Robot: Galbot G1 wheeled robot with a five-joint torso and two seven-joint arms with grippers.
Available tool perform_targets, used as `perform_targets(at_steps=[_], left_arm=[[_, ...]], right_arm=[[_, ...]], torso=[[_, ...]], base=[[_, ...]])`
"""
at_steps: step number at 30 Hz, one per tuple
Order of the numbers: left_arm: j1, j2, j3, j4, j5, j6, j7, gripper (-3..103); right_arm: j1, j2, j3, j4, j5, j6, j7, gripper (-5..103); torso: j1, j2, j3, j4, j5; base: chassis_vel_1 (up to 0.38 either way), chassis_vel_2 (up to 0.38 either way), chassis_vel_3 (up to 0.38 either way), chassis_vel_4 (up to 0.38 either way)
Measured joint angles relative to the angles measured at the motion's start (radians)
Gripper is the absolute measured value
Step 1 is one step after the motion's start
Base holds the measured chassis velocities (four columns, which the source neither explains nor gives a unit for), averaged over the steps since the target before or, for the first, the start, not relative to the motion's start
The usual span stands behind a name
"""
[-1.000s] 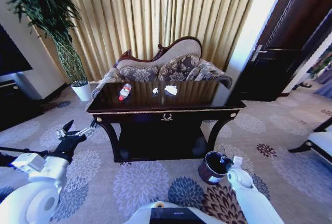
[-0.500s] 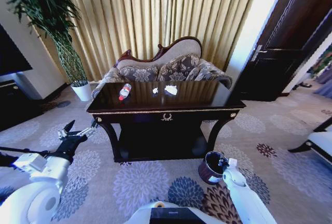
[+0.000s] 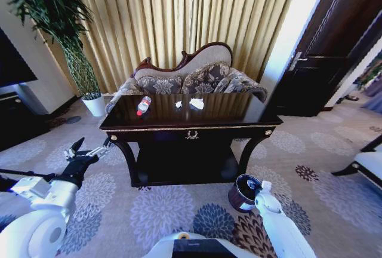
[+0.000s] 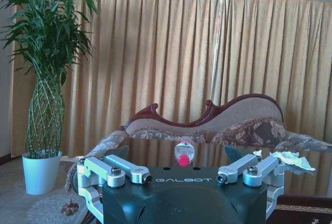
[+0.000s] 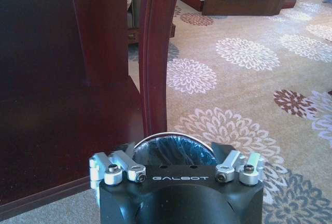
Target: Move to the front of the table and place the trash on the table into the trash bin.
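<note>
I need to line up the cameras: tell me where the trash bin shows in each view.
Head view: the trash bin stands on the carpet by the table's front right leg, beside the right gripper.
Left wrist view: not in it.
Right wrist view: the bin sits just beyond the gripper.
Shared landmark: the table.

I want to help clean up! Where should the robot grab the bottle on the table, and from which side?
Probably around its middle, coming down from above. The bottle lies on its side on the table, cap toward the robot, so the fingers would best close across its round body. The open left gripper is nearer, above table height by the table's left end.
</note>
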Motion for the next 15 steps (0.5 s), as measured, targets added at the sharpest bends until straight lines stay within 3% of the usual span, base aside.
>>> perform_targets(at_steps=[2,3,5,6,15], left_arm=[[0.0,0.0,0.0,0.0,0.0,0.0,0.0,100],[0.0,0.0,0.0,0.0,0.0,0.0,0.0,100],[0.001,0.0,0.0,0.0,0.0,0.0,0.0,100],[0.002,0.0,-0.001,0.0,-0.001,0.0,0.0,100],[0.002,-0.001,-0.002,0.0,-0.001,-0.001,0.0,100]], right_arm=[[-0.001,-0.001,0.001,0.001,0.001,0.0,0.0,84],[-0.005,-0.002,0.002,0.004,0.003,0.0,0.0,94],[-0.009,-0.004,0.003,0.008,0.005,0.0,0.0,94],[-0.013,-0.005,0.004,0.012,0.007,0.0,0.0,99],[-0.021,-0.007,0.009,0.023,0.013,-0.002,0.0,100]], torso=[[0.0,0.0,0.0,0.0,0.0],[0.0,0.0,0.0,0.0,0.0001],[0.0,0.0,0.0,0.0,0.0001],[0.0,0.0,0.0,0.0,0.0001],[0.0,0.0,0.0,0.0,0.0001]], base=[[0.0,0.0,0.0,0.0],[0.0,0.0,0.0,0.0],[0.0,0.0,0.0,0.0],[0.0,0.0,0.0,0.0],[0.0,0.0,0.0,0.0]])
